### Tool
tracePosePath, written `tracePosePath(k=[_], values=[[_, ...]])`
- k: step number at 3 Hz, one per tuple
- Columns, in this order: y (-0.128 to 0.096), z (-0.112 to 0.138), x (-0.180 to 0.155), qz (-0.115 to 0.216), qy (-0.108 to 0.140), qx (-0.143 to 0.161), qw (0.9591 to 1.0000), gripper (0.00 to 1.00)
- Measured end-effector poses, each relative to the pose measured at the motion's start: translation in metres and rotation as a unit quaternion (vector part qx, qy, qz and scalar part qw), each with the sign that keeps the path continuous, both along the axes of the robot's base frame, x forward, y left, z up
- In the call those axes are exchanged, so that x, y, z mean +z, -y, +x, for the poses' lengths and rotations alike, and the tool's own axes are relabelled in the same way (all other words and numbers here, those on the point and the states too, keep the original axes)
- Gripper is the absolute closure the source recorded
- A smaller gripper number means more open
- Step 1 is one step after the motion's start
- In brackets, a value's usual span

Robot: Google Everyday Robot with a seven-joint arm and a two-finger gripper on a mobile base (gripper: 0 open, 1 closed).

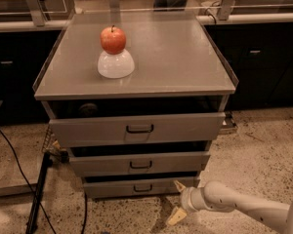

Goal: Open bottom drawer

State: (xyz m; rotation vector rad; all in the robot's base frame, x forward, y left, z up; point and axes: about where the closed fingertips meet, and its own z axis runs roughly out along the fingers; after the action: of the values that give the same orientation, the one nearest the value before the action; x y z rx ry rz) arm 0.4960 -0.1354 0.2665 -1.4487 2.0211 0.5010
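Note:
The grey metal cabinet [136, 72] has three drawers. The bottom drawer [112, 187] is the shortest and narrowest, with a small dark loop handle [142, 187]; it stands out slightly from the frame. My gripper [177, 201] is low at the front right of the cabinet, just right of the bottom drawer's front and near the floor. Its two cream fingers [176, 216] are spread apart, one up and one down. Nothing is between them. The white arm [234, 204] comes in from the lower right.
A red apple [113, 39] sits on an upturned white bowl [115, 64] on the cabinet top. Black cables and a dark stand [39, 194] lie on the speckled floor at the left. Dark counters run behind.

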Motion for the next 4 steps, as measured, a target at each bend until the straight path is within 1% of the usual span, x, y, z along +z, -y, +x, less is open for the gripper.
tracePosePath(k=[2, 3, 4], values=[[-0.005, 0.029, -0.022, 0.006, 0.020, 0.003, 0.9998, 0.00], [-0.006, 0.044, -0.028, 0.006, 0.026, 0.005, 0.9996, 0.00], [-0.007, 0.059, -0.036, 0.005, 0.026, 0.006, 0.9996, 0.00]])
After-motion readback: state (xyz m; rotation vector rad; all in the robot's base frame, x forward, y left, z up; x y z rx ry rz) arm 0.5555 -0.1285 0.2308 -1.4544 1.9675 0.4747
